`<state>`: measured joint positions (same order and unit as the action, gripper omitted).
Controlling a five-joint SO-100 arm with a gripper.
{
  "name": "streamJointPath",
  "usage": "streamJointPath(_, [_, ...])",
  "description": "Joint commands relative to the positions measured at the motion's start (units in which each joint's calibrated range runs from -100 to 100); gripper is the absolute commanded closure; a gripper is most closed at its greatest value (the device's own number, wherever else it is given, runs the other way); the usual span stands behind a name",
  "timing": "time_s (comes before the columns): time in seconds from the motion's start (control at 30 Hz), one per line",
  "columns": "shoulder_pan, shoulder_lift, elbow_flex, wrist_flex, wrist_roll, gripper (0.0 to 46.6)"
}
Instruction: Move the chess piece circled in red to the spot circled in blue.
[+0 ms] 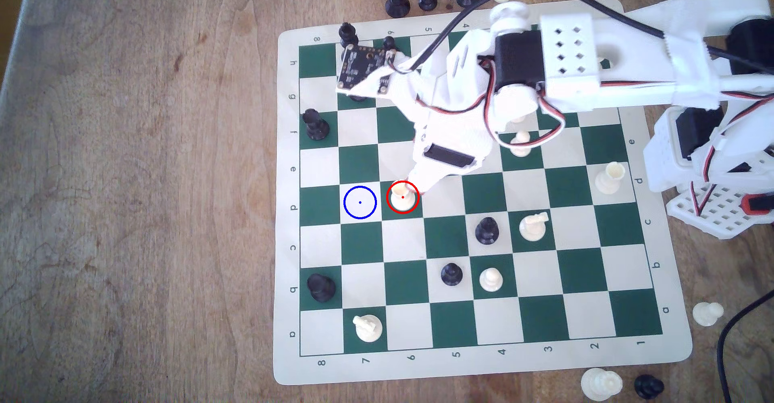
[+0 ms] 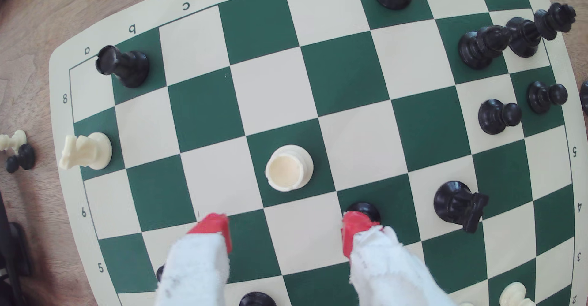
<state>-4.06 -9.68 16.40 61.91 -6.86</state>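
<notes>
Standing rook (image 1: 402, 198) on green square (image 1: 412, 212)

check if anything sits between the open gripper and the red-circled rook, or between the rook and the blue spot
Nothing visible does. The rook stands alone on its green square ahead of the open gripper, and the blue-ringed square is bare, right beside it on the exterior view's left.

White printed arm (image 1: 565, 55) (black servos, red-black wiring) ending in a red-tipped claw (image 2: 286, 229).
</notes>
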Motion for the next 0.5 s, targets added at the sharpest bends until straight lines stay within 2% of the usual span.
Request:
streamJointPath(0.0, [0.3,2.9,-4.8,-2.9,-0.3,24.6])
streamJointPath(0.47, [-0.1,11.8,-9.1,-5.5,0.1,25.4])
